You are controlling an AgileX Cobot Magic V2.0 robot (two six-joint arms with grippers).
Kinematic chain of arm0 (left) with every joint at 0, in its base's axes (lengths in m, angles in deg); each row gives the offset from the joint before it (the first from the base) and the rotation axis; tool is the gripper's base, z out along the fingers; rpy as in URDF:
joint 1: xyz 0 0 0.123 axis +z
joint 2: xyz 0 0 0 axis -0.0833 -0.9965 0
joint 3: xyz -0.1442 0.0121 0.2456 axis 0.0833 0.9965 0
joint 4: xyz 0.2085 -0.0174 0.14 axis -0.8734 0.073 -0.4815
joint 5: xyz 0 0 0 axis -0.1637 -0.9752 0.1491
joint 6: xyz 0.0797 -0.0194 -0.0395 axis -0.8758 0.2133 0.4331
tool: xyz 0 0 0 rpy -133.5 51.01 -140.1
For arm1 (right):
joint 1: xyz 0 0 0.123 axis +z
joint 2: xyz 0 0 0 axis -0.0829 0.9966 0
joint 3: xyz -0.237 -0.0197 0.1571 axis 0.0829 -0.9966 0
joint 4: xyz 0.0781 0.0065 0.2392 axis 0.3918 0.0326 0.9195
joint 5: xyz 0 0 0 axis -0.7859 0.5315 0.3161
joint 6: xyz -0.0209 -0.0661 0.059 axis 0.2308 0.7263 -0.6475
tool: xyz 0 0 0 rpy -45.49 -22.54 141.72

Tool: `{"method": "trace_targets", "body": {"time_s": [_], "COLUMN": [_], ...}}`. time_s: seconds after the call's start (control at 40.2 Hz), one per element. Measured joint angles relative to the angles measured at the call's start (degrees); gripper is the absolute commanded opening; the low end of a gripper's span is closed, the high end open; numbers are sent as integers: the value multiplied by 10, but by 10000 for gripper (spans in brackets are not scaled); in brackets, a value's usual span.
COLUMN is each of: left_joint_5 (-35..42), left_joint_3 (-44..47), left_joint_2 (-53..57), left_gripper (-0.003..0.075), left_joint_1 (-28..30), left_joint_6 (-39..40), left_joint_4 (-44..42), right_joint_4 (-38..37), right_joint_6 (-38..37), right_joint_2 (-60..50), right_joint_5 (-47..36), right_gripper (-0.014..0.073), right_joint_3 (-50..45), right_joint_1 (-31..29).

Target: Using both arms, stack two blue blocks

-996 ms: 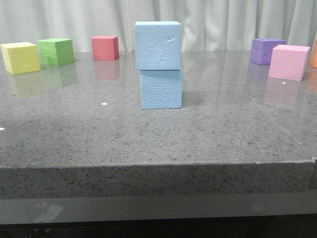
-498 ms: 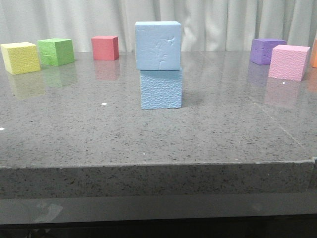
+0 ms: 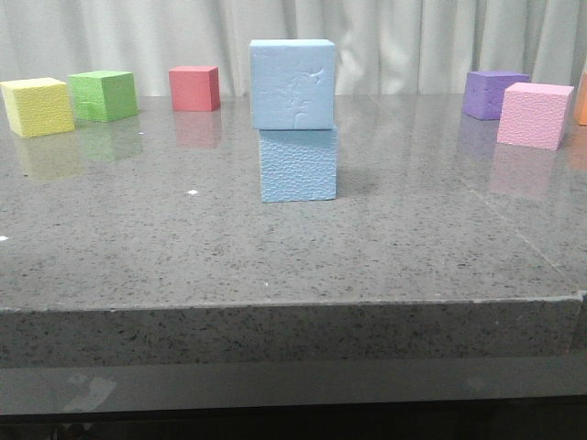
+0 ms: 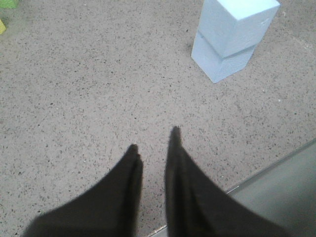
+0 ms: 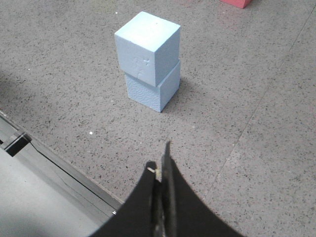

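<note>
blue blocks [image 3: 295,119] stacked mid-table [image 3: 138,257] (other cubes along far edge).

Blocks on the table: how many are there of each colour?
Blue blocks: 2, top blue block on bottom blue block
Yellow block: 1
Green block: 1
Red block: 1
Purple block: 1
Pink block: 1
Orange block, cut off at the edge: 1
Total: 8

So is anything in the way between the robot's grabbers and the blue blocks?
Nothing visible. The blue blocks already stand stacked, with only bare table between them and the left end effector and the right end effector. The other cubes sit far off.
</note>
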Motion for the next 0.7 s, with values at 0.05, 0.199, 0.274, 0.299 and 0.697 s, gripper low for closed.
{"method": "trace_targets", "body": {"time_s": [0.05,0.199,0.274,0.299,0.697], "left_joint_5": [0,1,2,2,91], "left_joint_3": [0,0,0,0,99], "left_joint_2": [0,0,0,0,99], "left_gripper": [-19,-19,-19,-19,-19], "left_joint_1": [0,0,0,0,87], "left_joint_6": [0,0,0,0,0], "left_joint_4": [0,0,0,0,16], "right_joint_4": [0,0,0,0,0], "right_joint_6": [0,0,0,0,0], "right_joint_2": [0,0,0,0,0], "right_joint_5": [0,1,1,1,1], "right_gripper": [-120,-121,-121,-121,-120], "right_joint_3": [0,0,0,0,0], "right_joint_1": [0,0,0,0,0]}}
